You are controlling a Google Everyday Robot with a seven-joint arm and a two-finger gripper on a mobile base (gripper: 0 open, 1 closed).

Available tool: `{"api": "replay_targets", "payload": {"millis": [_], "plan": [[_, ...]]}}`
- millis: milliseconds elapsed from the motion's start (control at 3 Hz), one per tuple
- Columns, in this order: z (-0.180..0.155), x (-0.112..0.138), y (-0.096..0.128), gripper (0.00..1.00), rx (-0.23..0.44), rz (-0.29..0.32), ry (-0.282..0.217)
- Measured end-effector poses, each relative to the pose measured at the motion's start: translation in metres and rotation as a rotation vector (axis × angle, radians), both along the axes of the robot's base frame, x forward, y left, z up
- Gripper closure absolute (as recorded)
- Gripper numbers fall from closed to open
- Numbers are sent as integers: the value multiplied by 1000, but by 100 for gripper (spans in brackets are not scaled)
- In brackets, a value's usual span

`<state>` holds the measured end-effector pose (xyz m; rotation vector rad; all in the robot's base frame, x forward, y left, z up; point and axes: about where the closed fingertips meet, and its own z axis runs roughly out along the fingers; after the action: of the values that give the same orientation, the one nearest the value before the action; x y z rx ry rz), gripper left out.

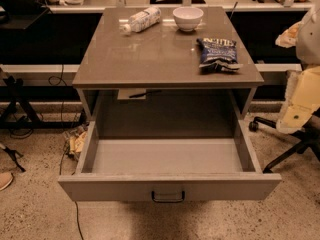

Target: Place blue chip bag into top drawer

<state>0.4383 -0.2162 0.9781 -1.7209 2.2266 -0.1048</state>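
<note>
The blue chip bag (218,53) lies flat on the right side of the grey table top (150,59), near its front edge. The top drawer (167,186) is pulled all the way out below the table top, its inside bare, with the dark handle (168,197) at the centre of its front panel. My pale arm (302,96) stands at the right edge of the view, beside the table. My gripper (289,35) is at the arm's lower end, to the right of the bag and apart from it.
A clear plastic bottle (141,20) lies on its side at the back left of the table top. A white bowl (188,18) stands at the back centre. An office chair base (287,151) stands on the floor right of the drawer. Cables (70,134) lie at the left.
</note>
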Motion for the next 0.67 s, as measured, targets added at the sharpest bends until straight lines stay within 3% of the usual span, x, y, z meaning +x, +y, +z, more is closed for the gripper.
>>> {"api": "replay_targets", "payload": {"millis": [333, 667], "plan": [[0, 7, 0, 0, 6, -2, -7], [2, 66, 3, 0, 54, -16, -56]]}}
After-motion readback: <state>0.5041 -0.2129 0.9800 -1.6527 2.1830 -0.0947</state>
